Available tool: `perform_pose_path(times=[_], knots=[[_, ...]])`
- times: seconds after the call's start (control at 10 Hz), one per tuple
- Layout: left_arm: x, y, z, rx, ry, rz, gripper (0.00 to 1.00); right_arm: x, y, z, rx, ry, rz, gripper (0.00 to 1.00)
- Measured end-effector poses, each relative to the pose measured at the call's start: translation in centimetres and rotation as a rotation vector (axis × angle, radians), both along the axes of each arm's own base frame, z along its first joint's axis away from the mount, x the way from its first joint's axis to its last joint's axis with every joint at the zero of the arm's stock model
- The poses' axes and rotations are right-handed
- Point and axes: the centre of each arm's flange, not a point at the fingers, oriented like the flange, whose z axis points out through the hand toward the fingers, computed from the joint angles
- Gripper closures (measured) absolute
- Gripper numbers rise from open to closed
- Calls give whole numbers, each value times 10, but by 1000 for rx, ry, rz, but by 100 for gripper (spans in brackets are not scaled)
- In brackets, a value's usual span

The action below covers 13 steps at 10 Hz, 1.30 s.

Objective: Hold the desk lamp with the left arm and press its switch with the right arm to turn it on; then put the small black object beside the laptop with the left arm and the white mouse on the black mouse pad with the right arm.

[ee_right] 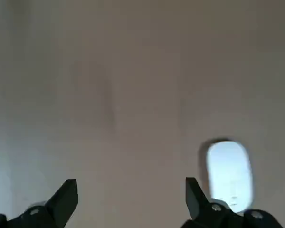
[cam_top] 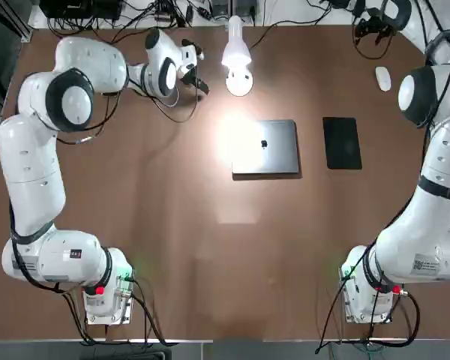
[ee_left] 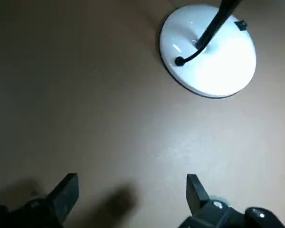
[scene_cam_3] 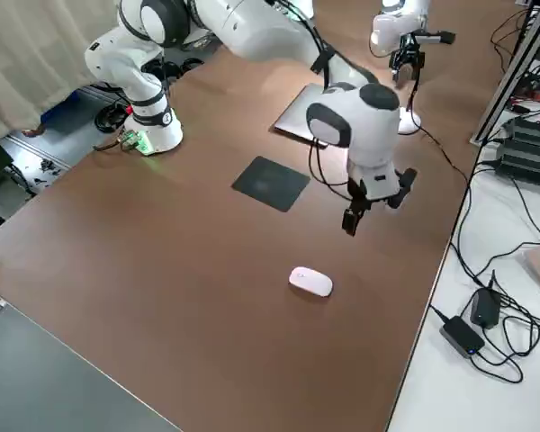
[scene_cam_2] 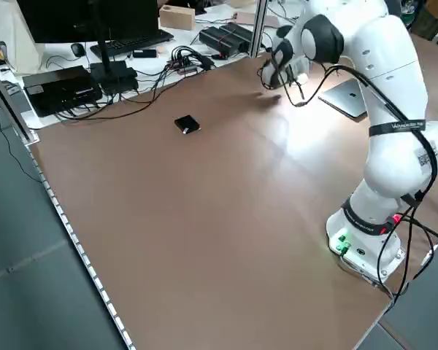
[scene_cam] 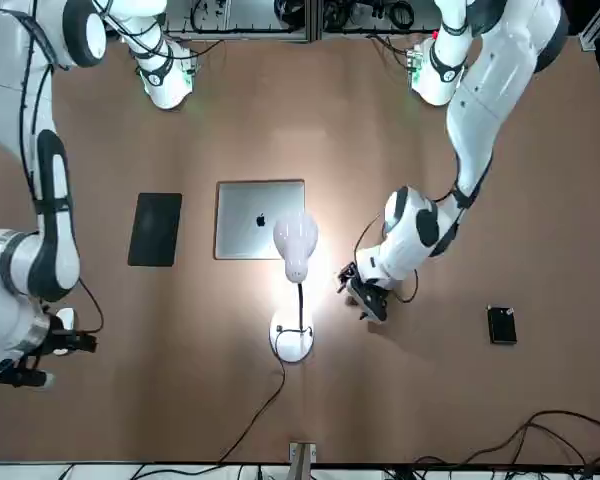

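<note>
Top view shows the desk lamp (cam_top: 238, 56) lit at the far edge of the table, so the switching step reads as complete and the two placements remain. The left gripper (cam_top: 197, 73) hovers just beside the lamp base with its jaws spread and nothing between them; the left wrist view confirms bare table between the fingertips. The small black object (scene_cam: 501, 324) lies well apart from that gripper, toward the left arm's outer side of the table, and far from the laptop (cam_top: 266, 146). The left arm should travel across to it, centre the open jaws over its short sides, descend squarely, and close only once both pads bracket it. The right gripper (scene_cam_3: 373, 205) hangs empty above the table with its jaws apart, near the white mouse (scene_cam_3: 310, 282), which rests untouched away from the black mouse pad (cam_top: 342, 142). For the mouse, align the jaws across its narrow width, since the rounded shell is likely to slip under an off-centre pinch.
</note>
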Motion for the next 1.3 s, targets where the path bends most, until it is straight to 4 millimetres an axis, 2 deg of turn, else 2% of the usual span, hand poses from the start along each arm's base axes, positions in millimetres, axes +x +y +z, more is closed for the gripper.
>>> perform_pose_path(times=[0.1,0.3,0.5,0.6,0.8,1.0,1.1,1.3], knots=[[9,25,22,33,65,17,0,-4,-23,-3,-7,-5,34,1],[25,75,74,85,198,110,0,-7,-56,-17,-34,-40,111,1],[36,112,123,123,301,204,0,-15,-83,-50,-43,-14,162,1],[41,140,139,132,323,245,0,-19,-90,-65,-42,3,178,1],[44,204,157,149,363,323,0,-29,-112,-87,-39,32,195,1],[43,247,168,160,378,376,0,-34,-123,-96,-36,42,200,1],[44,260,165,196,368,387,0,-34,-123,-100,-34,47,200,1],[53,294,143,267,315,446,0,-35,-121,-105,-29,52,202,1]])
